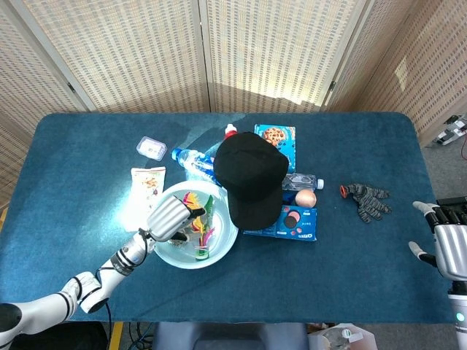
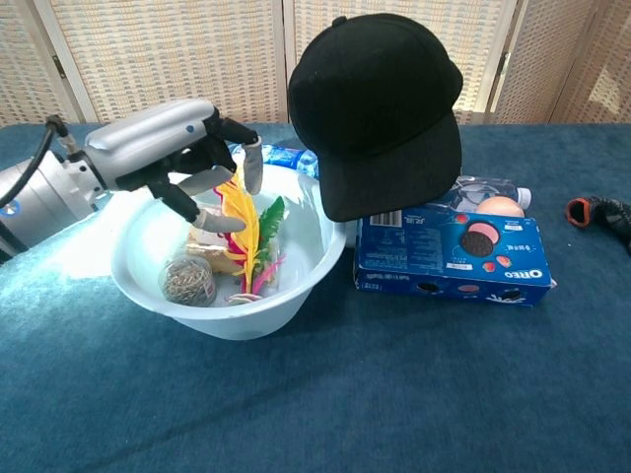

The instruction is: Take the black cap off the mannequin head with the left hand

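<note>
the blue table [image 1: 73,160] is crowded at its centre. a pale blue bowl [image 2: 296,286] holding feathers and small items is placed left of the black cap [image 2: 380,108], which is worn high on a mannequin head hidden beneath it, its brim hanging over an oreo box [image 2: 463,261]. the left hand [image 2: 182,153] is held over the bowl, fingers spread and empty, apparently on its way to the cap. the right hand [image 1: 449,244] is parked at the table's edge, fingers apart, nothing held.

Black cap [image 2: 380,103], upright on a hidden mannequin head, brim sloping down over the blue cookie box [image 2: 449,258]
</note>
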`<state>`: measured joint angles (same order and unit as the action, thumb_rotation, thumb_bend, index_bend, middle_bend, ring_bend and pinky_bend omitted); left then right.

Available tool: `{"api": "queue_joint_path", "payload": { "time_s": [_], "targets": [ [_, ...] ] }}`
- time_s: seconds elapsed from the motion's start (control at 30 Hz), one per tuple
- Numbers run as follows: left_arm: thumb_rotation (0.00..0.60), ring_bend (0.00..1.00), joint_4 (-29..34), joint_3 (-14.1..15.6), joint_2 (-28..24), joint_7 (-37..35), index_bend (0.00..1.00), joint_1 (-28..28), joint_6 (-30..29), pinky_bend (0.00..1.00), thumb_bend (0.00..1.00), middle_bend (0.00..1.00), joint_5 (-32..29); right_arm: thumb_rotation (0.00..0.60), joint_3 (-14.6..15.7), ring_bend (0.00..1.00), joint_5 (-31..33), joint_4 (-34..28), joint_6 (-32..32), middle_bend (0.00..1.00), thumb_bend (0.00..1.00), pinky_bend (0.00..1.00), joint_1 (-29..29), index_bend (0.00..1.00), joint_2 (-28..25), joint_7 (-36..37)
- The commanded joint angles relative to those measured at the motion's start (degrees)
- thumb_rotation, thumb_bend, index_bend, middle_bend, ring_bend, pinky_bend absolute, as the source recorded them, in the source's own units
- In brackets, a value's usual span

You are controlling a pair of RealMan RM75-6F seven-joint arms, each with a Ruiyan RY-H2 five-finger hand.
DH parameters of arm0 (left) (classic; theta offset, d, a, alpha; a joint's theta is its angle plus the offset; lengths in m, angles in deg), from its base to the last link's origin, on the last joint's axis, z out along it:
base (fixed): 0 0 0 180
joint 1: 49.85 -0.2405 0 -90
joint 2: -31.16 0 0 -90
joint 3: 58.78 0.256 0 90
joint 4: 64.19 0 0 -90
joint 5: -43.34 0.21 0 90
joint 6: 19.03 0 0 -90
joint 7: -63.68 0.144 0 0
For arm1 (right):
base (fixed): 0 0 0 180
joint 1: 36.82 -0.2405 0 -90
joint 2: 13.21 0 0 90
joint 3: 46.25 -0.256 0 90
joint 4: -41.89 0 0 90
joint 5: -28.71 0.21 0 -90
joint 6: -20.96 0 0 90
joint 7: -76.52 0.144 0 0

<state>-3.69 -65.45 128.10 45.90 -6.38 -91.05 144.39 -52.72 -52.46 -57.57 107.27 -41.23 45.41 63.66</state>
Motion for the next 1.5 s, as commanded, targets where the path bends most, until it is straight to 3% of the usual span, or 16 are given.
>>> {"api": "queue_joint_path", "payload": {
  "time_s": [0.03, 0.97, 1.5],
  "targets": [
    [0.6, 1.0, -1.08, -0.6, 1.84, 1.02, 0.54, 1.09, 0.8, 1.0, 0.14, 0.94, -1.43, 0.6, 0.03, 0.26, 0.14, -0.12, 0.12, 0.31, 0.15, 0.31, 0.15, 0.27, -0.1, -0.08],
    [0.6, 1.0, 3.57, -3.83, 9.51, 13.94, 0.48, 3.0, 6.14, 1.0, 0.12, 0.94, -13.07, 0.6, 0.79, 0.26, 0.97, 0.51, 1.19, 0.31, 0.15, 0.31, 2.19, 0.27, -0.83, 1.4],
    [0.6, 1.0, 8.5, -7.9, 11.47, 22.17, 0.47, 4.91, 8.01, 1.0, 0.11, 0.94, -18.84, 0.6, 0.8, 0.26, 1.09, 0.68, 1.34, 0.31, 0.15, 0.31, 2.69, 0.27, -1.13, 1.99]
  ]
}}
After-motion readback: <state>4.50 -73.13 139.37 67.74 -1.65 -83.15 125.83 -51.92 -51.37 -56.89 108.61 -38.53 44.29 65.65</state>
